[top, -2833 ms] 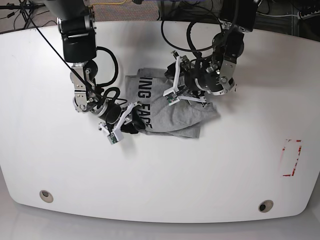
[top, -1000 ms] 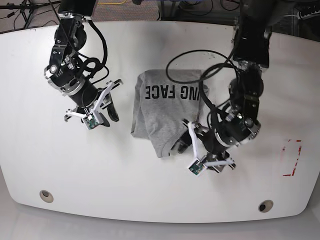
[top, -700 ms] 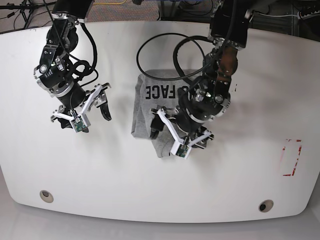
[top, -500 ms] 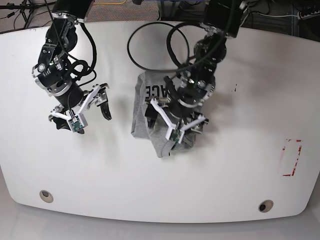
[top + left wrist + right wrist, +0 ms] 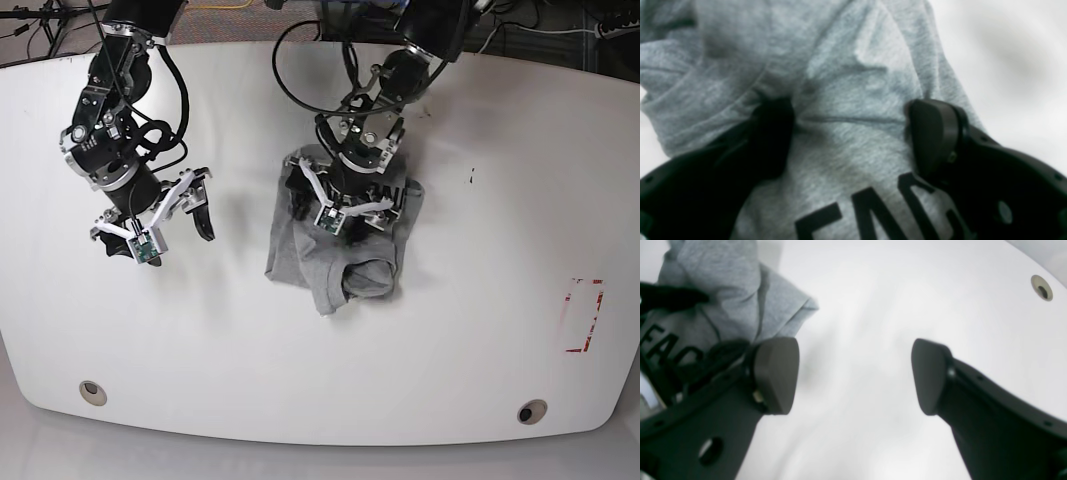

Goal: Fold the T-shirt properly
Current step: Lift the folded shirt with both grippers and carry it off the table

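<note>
- The T-shirt (image 5: 335, 255) lies crumpled near the middle of the white bench (image 5: 480, 330), partly folded over on itself, with a rumpled flap at its near edge.
- The left hand (image 5: 345, 205) is directly over the upper part of the T-shirt, and its arm hides part of the lettering in the base view.
- In the left wrist view the left hand (image 5: 853, 136) has its jaws spread wide; both dark fingers (image 5: 933, 133) sit against the grey cloth, with fabric and black letters between them. No pinch on the cloth is visible.
- The right hand (image 5: 160, 215) is over bare bench, well apart from the T-shirt and on its left in the base view.
- In the right wrist view the right hand (image 5: 853, 373) is wide open with nothing between its fingers; the T-shirt (image 5: 723, 300) shows only in the upper left corner, beyond one finger.
</note>
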Controlling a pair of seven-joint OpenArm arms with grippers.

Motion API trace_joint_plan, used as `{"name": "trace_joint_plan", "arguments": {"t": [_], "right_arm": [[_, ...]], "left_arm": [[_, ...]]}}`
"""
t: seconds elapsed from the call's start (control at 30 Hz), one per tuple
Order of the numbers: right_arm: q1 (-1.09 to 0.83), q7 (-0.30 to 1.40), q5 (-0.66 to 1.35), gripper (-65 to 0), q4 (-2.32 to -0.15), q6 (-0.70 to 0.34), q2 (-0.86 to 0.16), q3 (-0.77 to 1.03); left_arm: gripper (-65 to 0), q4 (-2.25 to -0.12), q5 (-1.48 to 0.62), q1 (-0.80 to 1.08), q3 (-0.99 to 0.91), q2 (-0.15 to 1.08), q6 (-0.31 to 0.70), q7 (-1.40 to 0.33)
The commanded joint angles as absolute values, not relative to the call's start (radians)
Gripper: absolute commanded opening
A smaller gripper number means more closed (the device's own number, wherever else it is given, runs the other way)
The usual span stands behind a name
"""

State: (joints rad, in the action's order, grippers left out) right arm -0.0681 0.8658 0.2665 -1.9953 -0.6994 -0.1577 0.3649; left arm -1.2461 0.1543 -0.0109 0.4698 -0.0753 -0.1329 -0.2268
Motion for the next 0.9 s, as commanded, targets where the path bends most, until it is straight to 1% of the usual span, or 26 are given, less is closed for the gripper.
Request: {"name": "trace_joint_plan", "arguments": {"t": [0.0,0.07,0.27,0.47,0.5,0.67,0.87], "right_arm": [[-0.058,0.842,0.282,-15.7,-2.014,-0.698,-0.165,0.387],[-0.058,0.842,0.282,-15.7,-2.014,-0.698,-0.165,0.397],[-0.058,0.842,0.282,-15.7,-2.014,-0.698,-0.165,0.412],[-0.071,0.842,0.282,-15.7,-2.017,-0.698,-0.165,0.415],[-0.074,0.842,0.282,-15.7,-2.015,-0.698,-0.165,0.415],[-0.082,0.842,0.282,-15.7,-2.017,-0.698,-0.165,0.410],[-0.087,0.842,0.283,-16.8,-2.017,-0.698,-0.162,0.410]], "left_arm": [[-13.3,-1.199,0.166,0.001,0.432,0.005,-0.162,-0.409],[-13.3,-1.211,0.139,0.001,0.407,0.047,-0.154,-0.410],[-13.3,-1.265,0.008,0.015,0.302,0.219,-0.039,-0.458],[-13.3,-1.319,-0.097,0.022,0.180,0.363,0.050,-0.506],[-13.3,-1.314,-0.122,0.025,0.153,0.404,0.085,-0.515],[-13.3,-1.279,-0.171,0.041,0.081,0.513,0.180,-0.515],[-13.3,-1.208,-0.186,0.081,-0.016,0.595,0.289,-0.512]]}}
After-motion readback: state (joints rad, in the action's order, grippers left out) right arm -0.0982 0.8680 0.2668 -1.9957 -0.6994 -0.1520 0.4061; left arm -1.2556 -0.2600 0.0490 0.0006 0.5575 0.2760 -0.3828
